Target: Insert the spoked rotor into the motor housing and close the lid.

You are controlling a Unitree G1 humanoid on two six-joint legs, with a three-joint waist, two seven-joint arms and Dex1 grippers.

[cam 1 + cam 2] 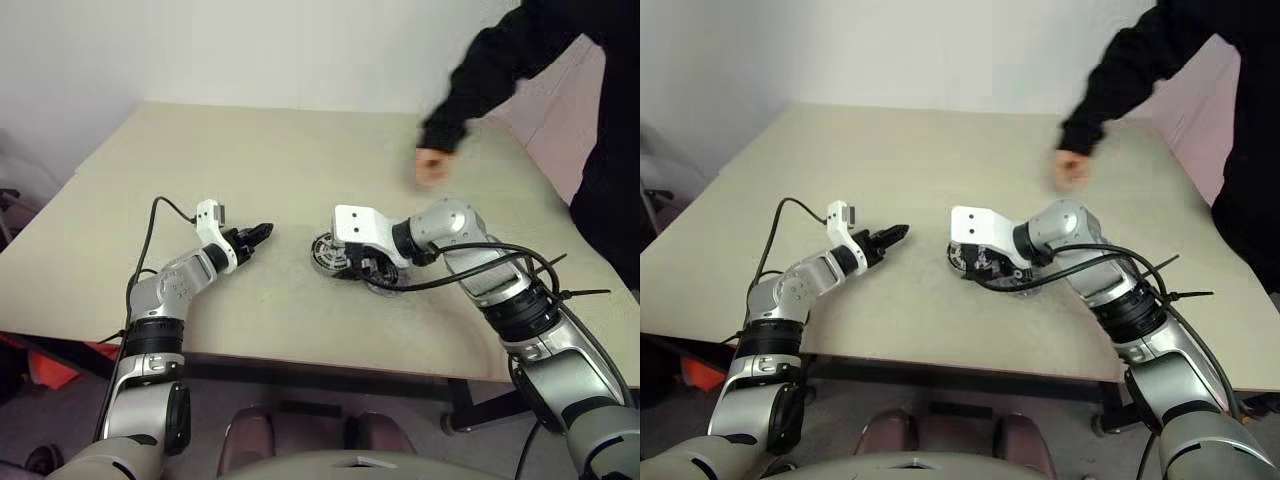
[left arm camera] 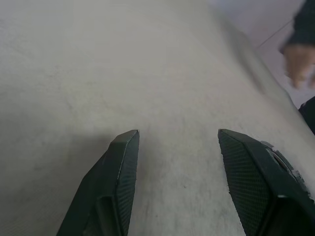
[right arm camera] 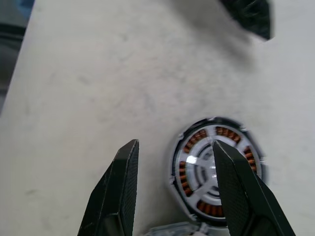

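Note:
The motor housing [image 3: 215,172] lies flat on the table; its silver rim rings copper windings. Silver spokes cross the windings, so the spoked rotor [image 3: 197,164] appears to lie inside it. From the head camera the housing [image 1: 328,250] sits mid-table. My right gripper [image 3: 172,142] hovers open just above it, one finger over the rotor and the other over bare table, holding nothing. My left gripper [image 1: 262,231] stands open and empty a short way to the housing's left, pointing past it. A flat round grey part [image 1: 386,287], perhaps the lid, lies under my right wrist.
A person in a black sleeve [image 1: 500,60] stands at the far right, a hand [image 1: 432,165] held over the table behind the housing. The beige table [image 1: 250,150] spreads wide on the left and far side. Black cables [image 1: 480,265] trail along my right arm.

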